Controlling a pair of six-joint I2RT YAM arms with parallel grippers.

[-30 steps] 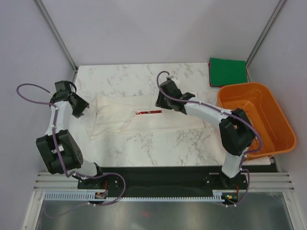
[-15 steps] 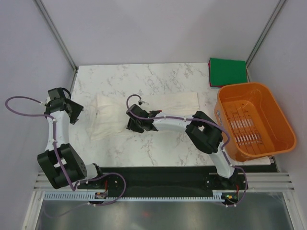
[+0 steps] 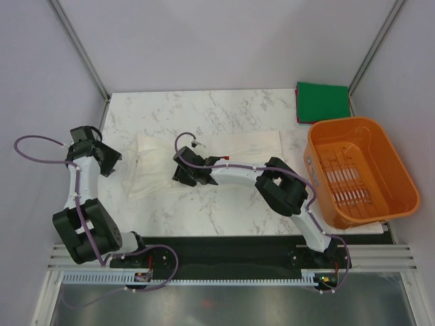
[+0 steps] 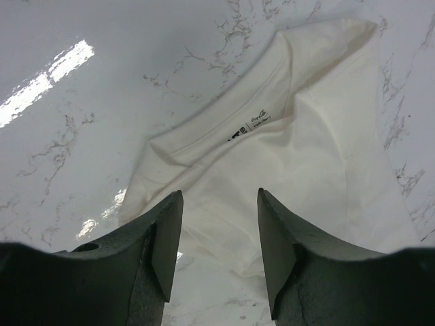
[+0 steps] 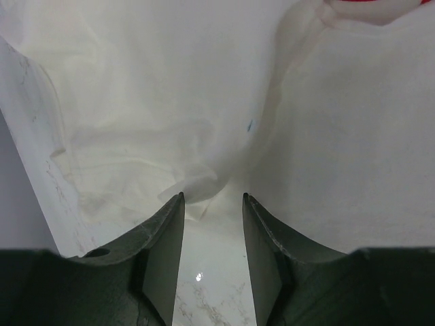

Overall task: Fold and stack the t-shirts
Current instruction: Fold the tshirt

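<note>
White cloth lies spread lengthwise across the middle of the marble surface (image 3: 204, 109): the white t-shirt (image 3: 248, 145), rumpled at its left end, with its neck label (image 4: 250, 122) turned up toward the left wrist camera. The left arm rises from its base along the left edge, elbow low. Its wrist is bent rightward, so the left pincer (image 3: 111, 161) hangs just off the shirt's left end. Its jaws are parted with nothing between them, above the collar fold and bare marble. The right arm stretches far to the left from its base, elbow raised near the shirt's right end, forearm running low across the shirt's middle. The right pincer (image 3: 183, 174) also has its jaws parted and ungripping. A small bunched fold of the hem sits just at the fingertips (image 5: 173, 204), and a sliver of the red print (image 5: 360, 4) shows at the top edge. Bare marble lies open in front of and behind the shirt. The dark green t-shirt (image 3: 323, 100) rests folded square in the far right corner, well apart, just behind the orange basket (image 3: 342, 123) at the right edge.
</note>
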